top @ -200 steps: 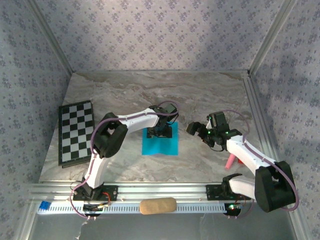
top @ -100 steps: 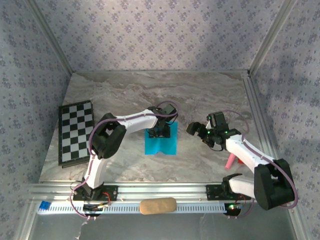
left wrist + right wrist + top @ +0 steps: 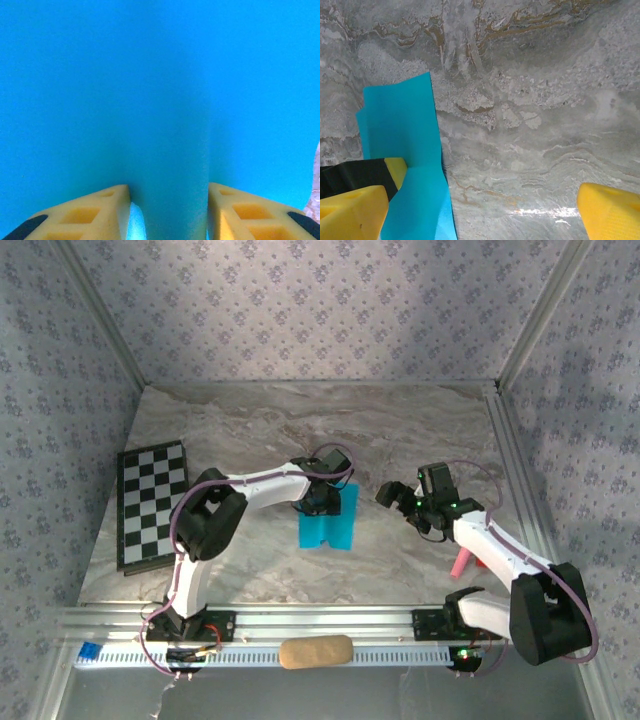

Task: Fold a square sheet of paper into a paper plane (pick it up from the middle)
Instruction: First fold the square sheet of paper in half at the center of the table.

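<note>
Turquoise paper (image 3: 326, 527) ridges twelve-to-six in the pinch of my left gripper (image 3: 168, 200), while my right gripper (image 3: 385, 496) hangs open at its three o'clock.

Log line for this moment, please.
sheet: buckled, on table | left pincer: pinching sheet's middle ridge | right pincer: open, beside sheet, apart

Reaches left arm over to paper (image 3: 328, 528); plants left gripper (image 3: 322, 502) down on its middle, fingers (image 3: 95, 210) pressing both sides of a raised ridge. Holds right gripper (image 3: 385, 495) just right of paper, jaws wide, aimed toward it.
</note>
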